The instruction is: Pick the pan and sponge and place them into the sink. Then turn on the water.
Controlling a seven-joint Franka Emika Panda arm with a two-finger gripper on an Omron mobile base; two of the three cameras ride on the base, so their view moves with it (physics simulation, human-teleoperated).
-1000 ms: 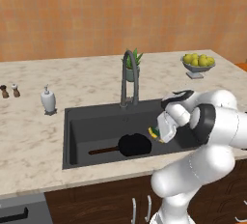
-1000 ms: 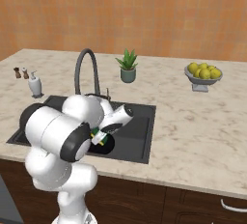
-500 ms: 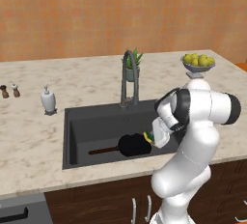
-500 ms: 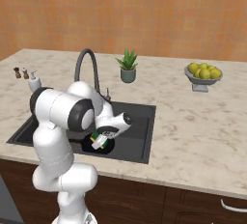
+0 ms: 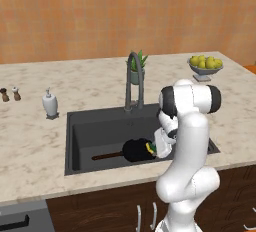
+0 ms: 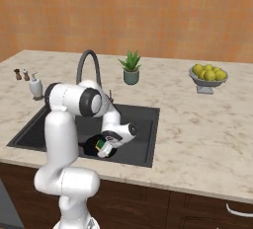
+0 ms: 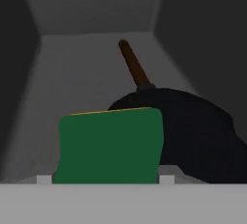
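The black pan (image 5: 135,150) lies on the floor of the dark grey sink (image 5: 100,125), its brown handle (image 5: 107,156) pointing left. My gripper (image 5: 153,150) hangs low inside the basin at the pan's right edge, shut on the yellow-and-green sponge (image 5: 149,148). From the right base view the sponge (image 6: 102,146) sits in the gripper (image 6: 105,149) just over the pan (image 6: 91,145). In the hand view the sponge's green face (image 7: 111,146) fills the space between my fingertips, with the pan (image 7: 202,131) and its handle (image 7: 133,66) behind it. The arched faucet (image 5: 133,78) stands at the sink's back rim; no water runs.
A white soap bottle (image 5: 49,104) and two small shakers (image 5: 10,94) stand left of the sink. A potted plant (image 5: 139,70) is behind the faucet, and a bowl of yellow-green fruit (image 5: 205,65) sits at the far right. Beige stone counter (image 6: 197,139) surrounds the basin.
The arm has swung upright and lowered the hand, with the sponge in it, down into the sink to the pan's edge. The pan has not moved.
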